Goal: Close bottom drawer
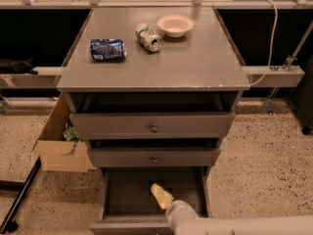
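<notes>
Cardboard forms the box (62, 153) left of the cabinet (228, 101), with something green inside. On the counter (190, 62) a bowl (175, 25) stands upright beside a green can (148, 36) and a blue can (107, 49), both on their sides. The bottom drawer (124, 192) is pulled far out, its shallow grey inside open to view. The pincer (161, 196) hangs over its middle on a white arm (234, 225) from the lower right; it is released, but whether it is touching the drawer cannot be told.

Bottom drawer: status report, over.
Gripper low over the bottom drawer, behind its front panel. Drawer pulled well out, not yet closed. Cardboard box on floor at left, apart from drawer.
</notes>
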`<action>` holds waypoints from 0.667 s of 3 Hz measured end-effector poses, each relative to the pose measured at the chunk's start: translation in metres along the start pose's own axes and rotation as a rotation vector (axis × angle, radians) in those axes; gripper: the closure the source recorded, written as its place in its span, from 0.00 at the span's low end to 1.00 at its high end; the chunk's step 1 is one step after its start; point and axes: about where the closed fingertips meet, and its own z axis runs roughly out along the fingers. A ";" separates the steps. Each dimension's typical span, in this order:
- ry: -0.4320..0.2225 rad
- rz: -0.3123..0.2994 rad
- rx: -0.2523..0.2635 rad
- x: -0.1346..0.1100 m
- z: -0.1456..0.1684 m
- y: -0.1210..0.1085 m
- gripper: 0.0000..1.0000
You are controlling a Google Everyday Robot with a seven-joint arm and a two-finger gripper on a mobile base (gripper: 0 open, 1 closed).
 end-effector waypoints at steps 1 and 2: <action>0.024 -0.018 -0.008 0.006 0.001 0.007 0.00; 0.177 -0.032 0.024 0.038 0.035 0.011 0.00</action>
